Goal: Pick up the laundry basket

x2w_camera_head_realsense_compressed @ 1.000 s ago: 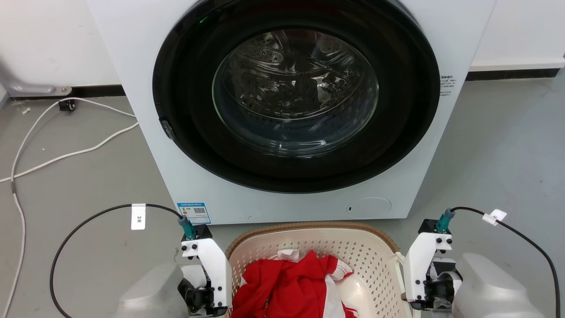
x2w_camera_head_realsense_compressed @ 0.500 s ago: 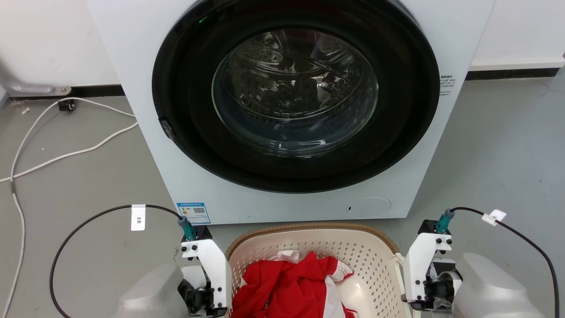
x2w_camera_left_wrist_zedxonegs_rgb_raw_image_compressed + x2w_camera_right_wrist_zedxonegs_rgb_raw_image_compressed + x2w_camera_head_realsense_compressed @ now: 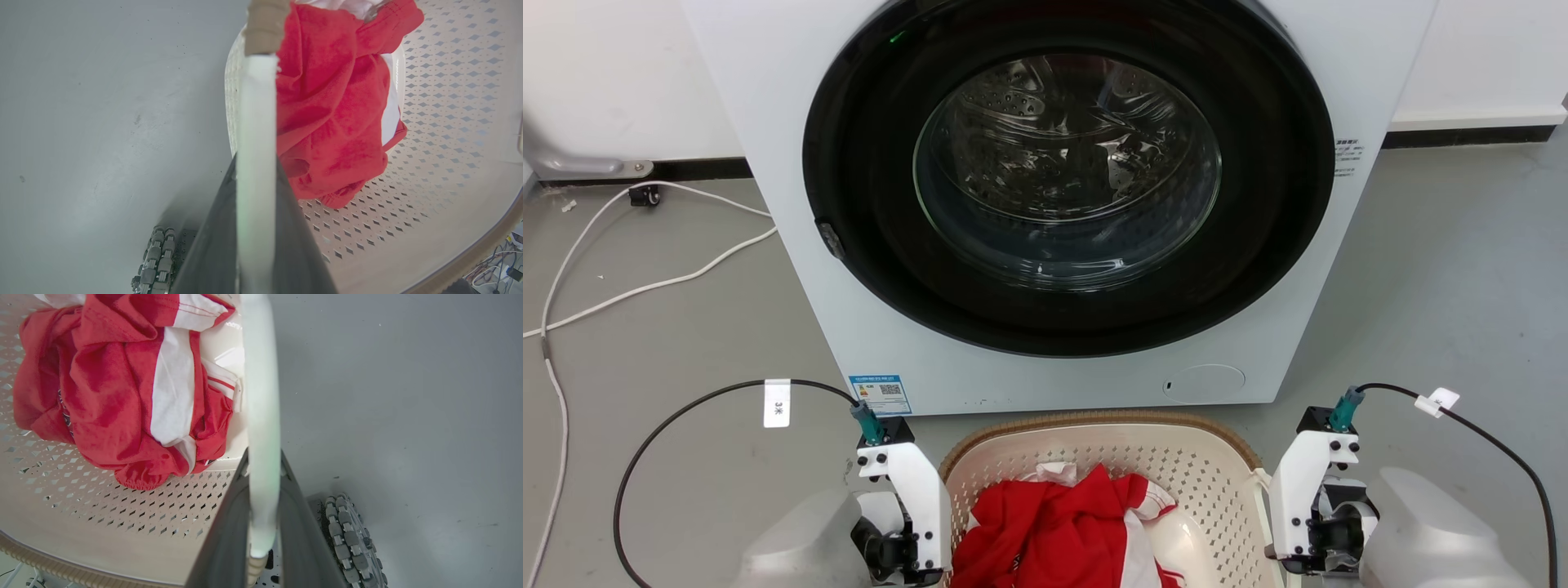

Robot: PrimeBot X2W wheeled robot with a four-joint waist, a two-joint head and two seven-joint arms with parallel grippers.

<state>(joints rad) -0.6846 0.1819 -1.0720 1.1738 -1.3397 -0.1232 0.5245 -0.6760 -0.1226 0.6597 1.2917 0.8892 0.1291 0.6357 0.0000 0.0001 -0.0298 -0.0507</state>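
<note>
One washing machine (image 3: 1045, 384); one laundry basket (image 3: 1209, 482) holding one red-and-white bundle of cloth (image 3: 1062, 523). Two white handles, the left handle (image 3: 255, 114) and the right handle (image 3: 261, 396); two grippers, the left gripper (image 3: 256, 159) and the right gripper (image 3: 264, 453). Two black cables, left cable (image 3: 711, 394) and right cable (image 3: 1486, 433), each with one white tag (image 3: 778, 403).

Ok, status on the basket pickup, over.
Both shut: left gripper on left handle, right gripper on right handle. Red-and-white clothing in the laundry basket. The washer close beyond its far rim.
</note>
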